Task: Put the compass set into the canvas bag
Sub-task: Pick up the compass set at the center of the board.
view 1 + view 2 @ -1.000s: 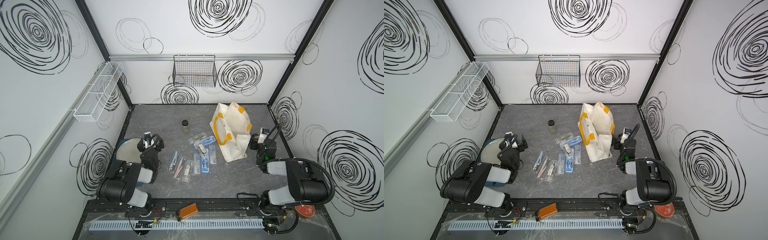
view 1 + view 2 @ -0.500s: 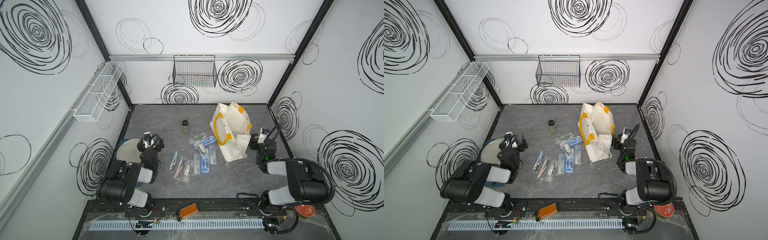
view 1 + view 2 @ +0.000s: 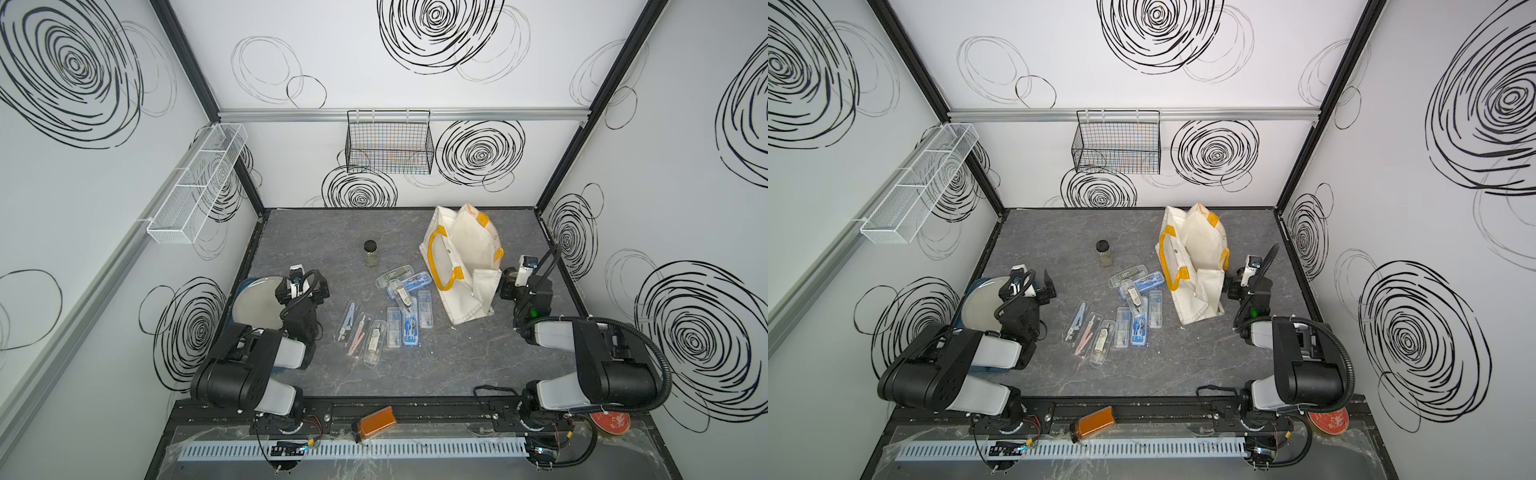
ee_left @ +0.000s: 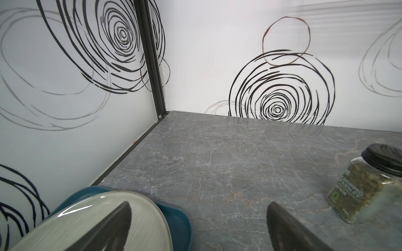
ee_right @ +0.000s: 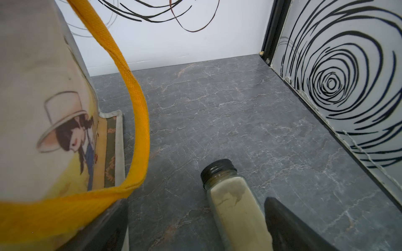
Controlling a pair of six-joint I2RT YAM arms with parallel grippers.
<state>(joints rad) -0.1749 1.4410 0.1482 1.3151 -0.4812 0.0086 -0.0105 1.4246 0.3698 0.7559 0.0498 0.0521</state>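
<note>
Several clear and blue plastic compass set cases (image 3: pixel 409 328) (image 3: pixel 1138 328) lie scattered mid-table in both top views. The cream canvas bag (image 3: pixel 461 266) (image 3: pixel 1196 257) with yellow-orange handles stands just right of them, and its printed side fills part of the right wrist view (image 5: pixel 43 108). My left gripper (image 3: pixel 301 286) (image 4: pixel 196 217) is open and empty at the left, over a plate's edge and well apart from the cases. My right gripper (image 3: pixel 509 282) (image 5: pixel 195 210) is open, low beside the bag's right side. One of its fingers is in front of a strap.
A pale plate on a blue tray (image 3: pixel 253 305) (image 4: pixel 178 219) sits under the left gripper. A herb jar (image 3: pixel 370 254) (image 4: pixel 365 184) stands behind the cases. A jar of pale powder (image 5: pixel 235 206) lies between the right fingers. Wire baskets (image 3: pixel 388 143) hang on the walls.
</note>
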